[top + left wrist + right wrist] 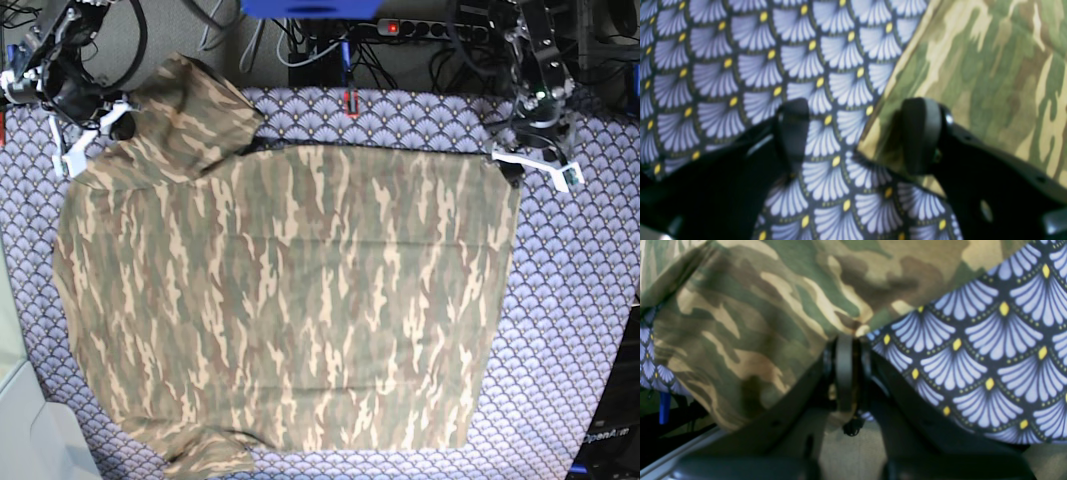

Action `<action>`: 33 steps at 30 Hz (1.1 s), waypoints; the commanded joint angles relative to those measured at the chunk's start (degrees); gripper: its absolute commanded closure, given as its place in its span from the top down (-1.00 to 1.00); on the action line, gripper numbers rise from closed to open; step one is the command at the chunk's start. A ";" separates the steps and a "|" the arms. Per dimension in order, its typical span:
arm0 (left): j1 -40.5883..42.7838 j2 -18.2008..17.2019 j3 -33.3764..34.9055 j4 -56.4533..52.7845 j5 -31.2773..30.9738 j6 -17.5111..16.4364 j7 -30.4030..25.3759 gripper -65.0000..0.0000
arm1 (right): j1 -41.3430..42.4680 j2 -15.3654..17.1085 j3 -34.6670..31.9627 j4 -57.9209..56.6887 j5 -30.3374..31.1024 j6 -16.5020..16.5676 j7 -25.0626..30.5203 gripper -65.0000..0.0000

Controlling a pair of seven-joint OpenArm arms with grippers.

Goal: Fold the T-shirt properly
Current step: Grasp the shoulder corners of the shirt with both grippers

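Overhead, left pincer (pixel 857 133) spread apart at the T-shirt (pixel 290 300) corner, right pincer (pixel 845 373) clamped on its sleeve.

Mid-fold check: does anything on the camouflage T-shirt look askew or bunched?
Yes. The camouflage-print cloth T-shirt lies mostly flat, but its corner by the right gripper is lifted and bunched, pinched between shut jaws. The left gripper stands open.

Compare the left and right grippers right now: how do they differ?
The left gripper has its jaws apart and holds nothing; the right gripper is shut on the T-shirt. The left sits at the shirt's edge over the patterned cloth; the right has camouflage fabric pinched and lifted. Both are at the shirt's far corners.
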 commanded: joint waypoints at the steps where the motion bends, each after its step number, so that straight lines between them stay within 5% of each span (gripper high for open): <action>1: 0.57 0.16 0.17 -0.41 -1.17 -0.12 4.03 0.30 | -0.53 0.29 -0.01 -0.11 -2.95 0.34 -2.64 -0.93; 17: 2.24 0.69 5.70 2.67 -1.26 -0.21 4.39 0.28 | -0.53 0.29 -0.10 -0.11 -2.95 0.34 -2.73 -0.93; 20: 2.15 0.42 5.70 2.67 -1.26 -0.21 4.39 -0.12 | -0.53 0.29 -0.10 -0.11 -2.95 0.34 -2.73 -0.93; 24: 0.83 0.33 5.44 2.67 -1.26 -0.03 4.47 -1.00 | -0.53 0.29 -0.10 -0.11 -3.13 0.34 -2.73 -0.94; 33: 2.85 0.69 5.70 7.06 -1.26 -0.03 4.47 -0.98 | -0.26 4.24 -0.01 0.24 -3.04 0.34 -2.82 -0.95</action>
